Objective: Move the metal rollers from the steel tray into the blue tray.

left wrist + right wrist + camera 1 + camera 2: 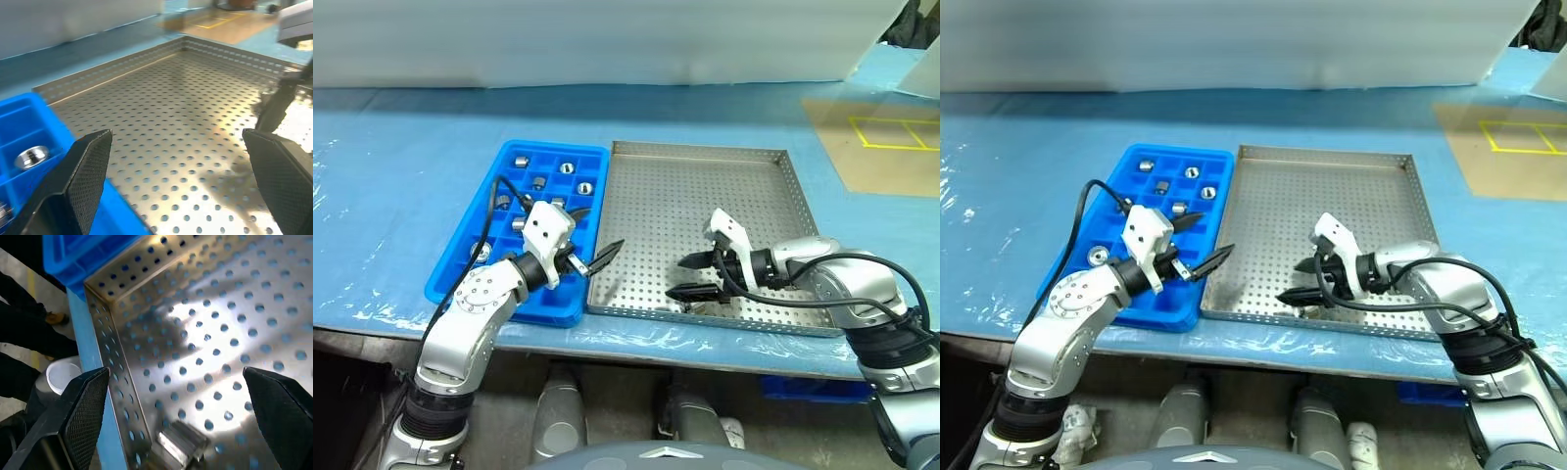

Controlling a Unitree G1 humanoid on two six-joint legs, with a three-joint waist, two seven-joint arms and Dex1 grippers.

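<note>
Blue-covered table; both grippers, left [597, 255] and right [690, 277], wide open and empty; probably one roller [180, 445] left by steel tray's [705, 157] near rim.

1 steel tray [705, 196], 1 blue tray [460, 257], about 8 metal rollers [567, 167] visible, 2 grippers [590, 238]

Both arms are silver-grey metal with rounded joint housings ringed by small screws. Black ribbed collars sit low on them, and black cables loop loosely alongside. Each hand, left [589, 238] and right [692, 276], carries a white block and two tapered, textured black fingers [83, 176].
</note>
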